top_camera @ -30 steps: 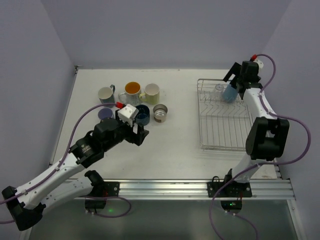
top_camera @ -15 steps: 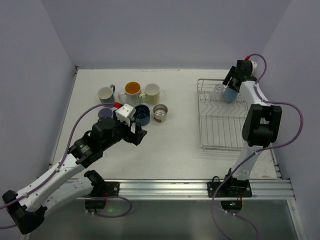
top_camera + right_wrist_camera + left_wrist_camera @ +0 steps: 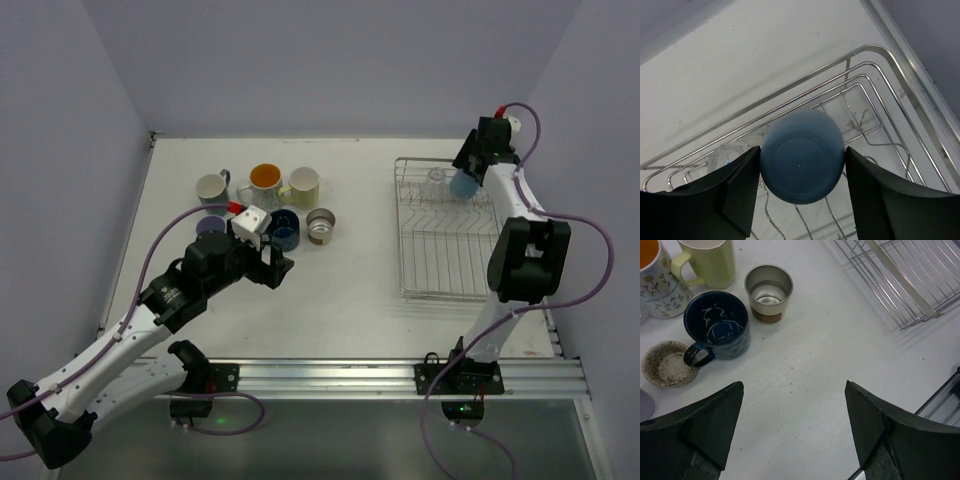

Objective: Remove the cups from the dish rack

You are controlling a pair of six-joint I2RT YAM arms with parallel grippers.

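Note:
The silver wire dish rack (image 3: 440, 296) stands at the right. At its far end my right gripper (image 3: 467, 172) is shut on an upturned light blue cup (image 3: 462, 185); in the right wrist view both fingers press the sides of this cup (image 3: 801, 156). A clear glass (image 3: 437, 178) sits beside it in the rack (image 3: 805, 75). My left gripper (image 3: 280, 268) hangs open over bare table, empty (image 3: 792, 412). Just beyond it stand a navy mug (image 3: 717, 325) and a metallic tumbler (image 3: 768, 290).
Other cups cluster at the table's left: a white mug (image 3: 211, 187), an orange-lined mug (image 3: 264, 180), a cream mug (image 3: 303, 183), a lavender cup (image 3: 209, 228) and a beige cup (image 3: 666, 363). A corner of the rack (image 3: 905, 275) shows in the left wrist view.
The right gripper's fingers have come together onto the light blue cup, and the wrist has shifted slightly toward the rack's far right corner. The left arm has barely moved.

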